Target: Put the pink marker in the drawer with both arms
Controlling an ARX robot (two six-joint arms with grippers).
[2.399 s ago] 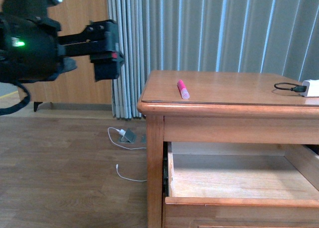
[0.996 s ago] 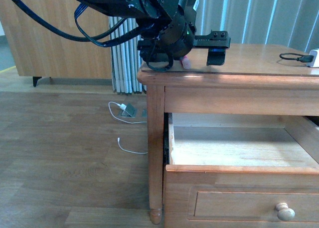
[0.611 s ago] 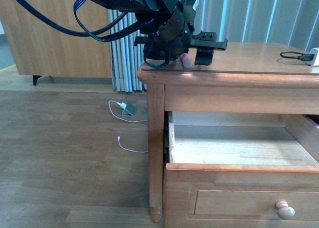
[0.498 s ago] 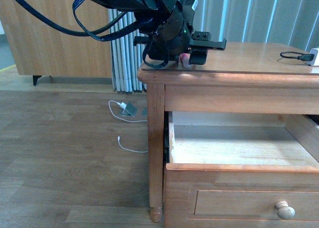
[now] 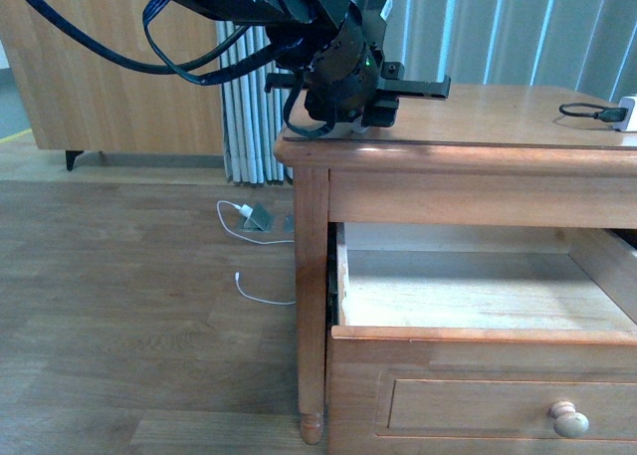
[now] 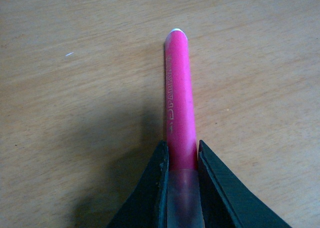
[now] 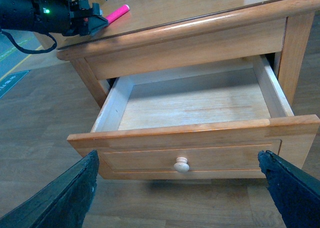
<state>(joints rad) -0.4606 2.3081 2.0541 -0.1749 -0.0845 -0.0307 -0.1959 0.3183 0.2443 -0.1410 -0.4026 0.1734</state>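
The pink marker (image 6: 179, 88) lies flat on the wooden table top (image 5: 498, 116). My left gripper (image 6: 181, 153) is shut on its paler cap end, with the pink barrel sticking out ahead of the fingers. In the front view the left gripper (image 5: 383, 99) sits low over the table's left corner and hides the marker. The right wrist view shows the marker (image 7: 116, 12) jutting from the left gripper (image 7: 95, 21). The drawer (image 5: 478, 336) is pulled open and empty, with its knob (image 5: 570, 420) at the front. My right gripper (image 7: 177, 157) is open in front of the drawer (image 7: 190, 128), level with the knob (image 7: 181, 164).
A white charger with a black cable (image 5: 597, 112) lies at the table's far right. A white cable and adapter (image 5: 249, 216) lie on the wood floor left of the table leg (image 5: 311, 306). Curtains hang behind, and a wooden cabinet (image 5: 109, 77) stands at the left.
My left arm swung in from the left over the table top, came down on the marker and closed on it. The marker's pink end no longer shows in the front view.
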